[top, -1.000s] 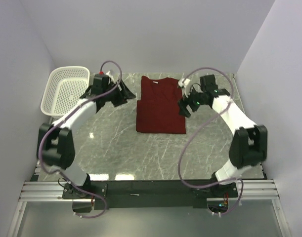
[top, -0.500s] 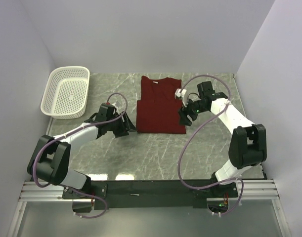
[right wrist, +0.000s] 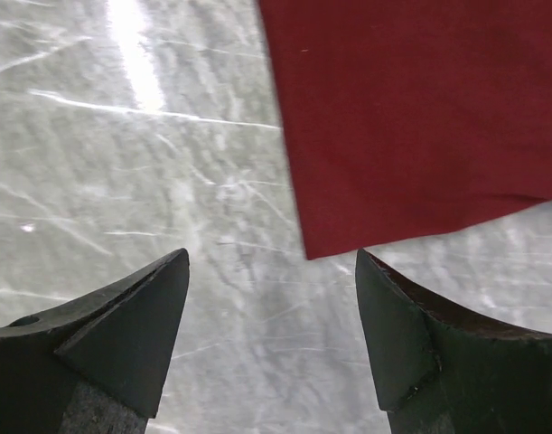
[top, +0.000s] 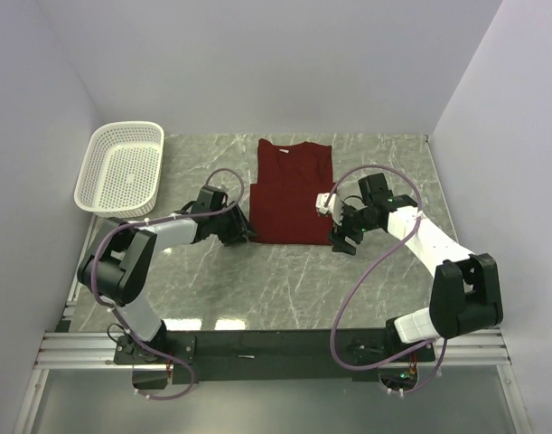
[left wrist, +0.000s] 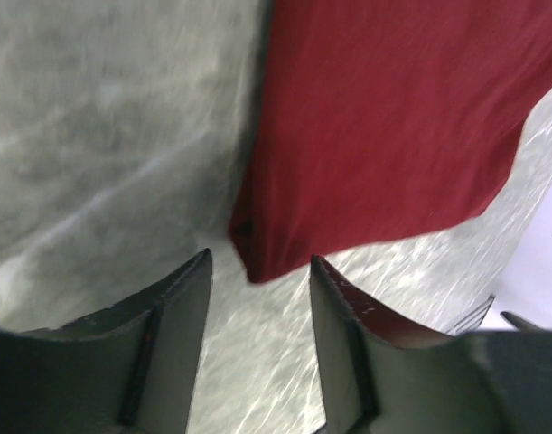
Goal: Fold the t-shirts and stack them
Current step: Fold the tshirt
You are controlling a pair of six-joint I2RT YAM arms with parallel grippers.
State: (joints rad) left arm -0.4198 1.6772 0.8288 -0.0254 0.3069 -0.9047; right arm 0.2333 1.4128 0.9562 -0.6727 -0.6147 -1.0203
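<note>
One maroon t-shirt [top: 292, 190] lies flat on the marble table, folded into a long rectangle, collar at the far end with a small white label. My left gripper [top: 242, 231] sits low at the shirt's near-left corner. In the left wrist view that gripper [left wrist: 259, 262] is open, and the corner of the t-shirt [left wrist: 384, 117] reaches just between the fingertips, ungripped. My right gripper [top: 341, 238] hovers at the near-right corner. The right wrist view shows it [right wrist: 272, 258] wide open over bare marble, the t-shirt [right wrist: 411, 117] corner just ahead of the right finger.
A white perforated basket [top: 122, 167] stands at the back left of the table [top: 257, 280]. White walls close in the back and both sides. Purple cables loop over both arms.
The left arm swung from beside the basket down to the shirt's near-left corner. The right gripper slid toward me along the shirt's right edge to its near corner. The shirt stayed put.
</note>
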